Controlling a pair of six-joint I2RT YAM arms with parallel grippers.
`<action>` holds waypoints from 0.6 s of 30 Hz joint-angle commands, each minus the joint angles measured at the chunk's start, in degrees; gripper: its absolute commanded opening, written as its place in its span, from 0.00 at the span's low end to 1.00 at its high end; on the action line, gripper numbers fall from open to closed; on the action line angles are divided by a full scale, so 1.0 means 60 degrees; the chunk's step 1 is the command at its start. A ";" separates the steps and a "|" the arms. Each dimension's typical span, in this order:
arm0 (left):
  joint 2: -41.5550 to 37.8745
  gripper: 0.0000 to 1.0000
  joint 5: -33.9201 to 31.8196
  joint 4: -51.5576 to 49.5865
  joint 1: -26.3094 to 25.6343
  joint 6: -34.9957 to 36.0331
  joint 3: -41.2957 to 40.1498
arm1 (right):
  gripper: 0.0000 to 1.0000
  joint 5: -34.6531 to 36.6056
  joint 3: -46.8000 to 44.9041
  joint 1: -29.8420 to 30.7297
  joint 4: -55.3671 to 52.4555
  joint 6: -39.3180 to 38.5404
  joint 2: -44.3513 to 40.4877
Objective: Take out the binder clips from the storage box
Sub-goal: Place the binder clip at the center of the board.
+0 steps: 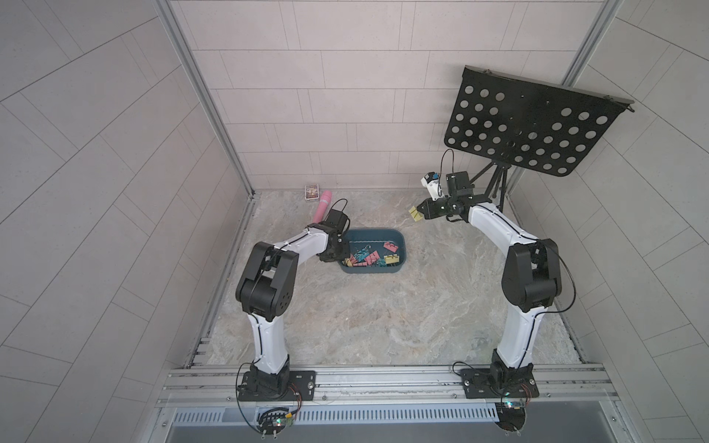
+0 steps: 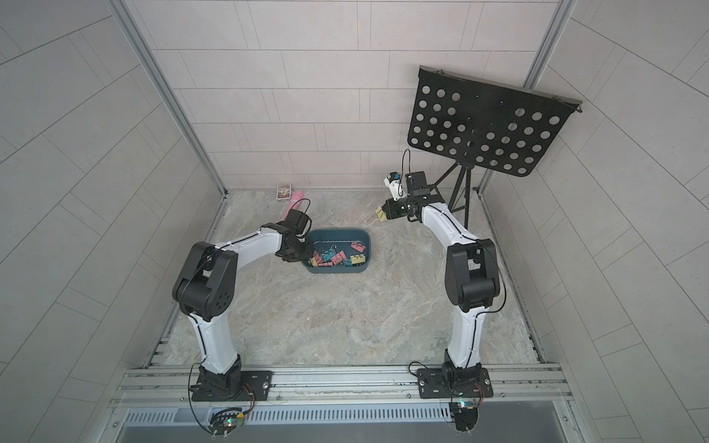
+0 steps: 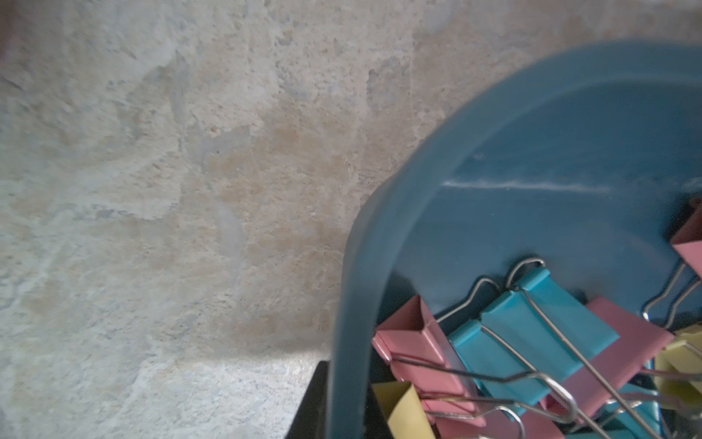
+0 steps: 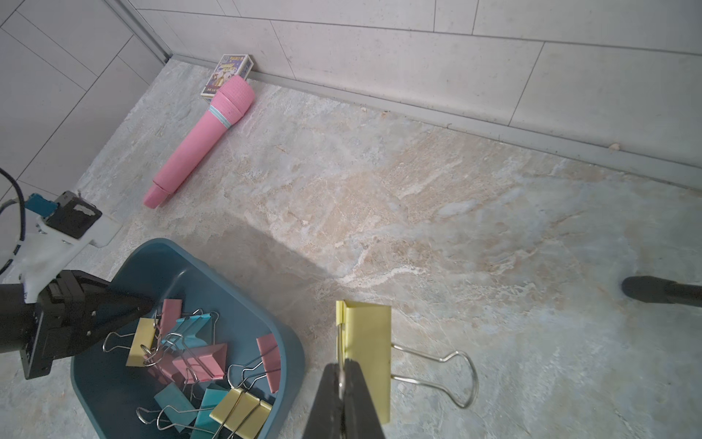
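The dark teal storage box sits mid-table with several pink, yellow and teal binder clips piled in it. My left gripper is shut on the box's left end wall. In the left wrist view that rim runs between the jaws, with one black finger outside it. My right gripper hangs above the table behind and right of the box. It is shut on one wire handle of a yellow binder clip, clear of the box.
A long pink stick and a small printed card box lie at the back left by the wall. A black perforated music stand rises at the back right; its foot rests on the table.
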 commanded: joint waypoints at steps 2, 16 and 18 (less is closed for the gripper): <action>-0.0376 0.16 -0.0206 -0.0169 0.0060 -0.0036 -0.0175 | 0.00 -0.0311 0.0152 -0.0039 0.0085 0.0416 0.0544; -0.0509 0.23 -0.0283 -0.0213 0.0068 -0.0049 -0.0197 | 0.00 -0.0879 0.0372 -0.0066 0.0336 0.0997 0.1705; -0.0524 0.24 -0.0294 -0.0214 0.0056 -0.0056 -0.0197 | 0.00 -0.0960 0.0413 -0.0081 0.0336 0.1061 0.1848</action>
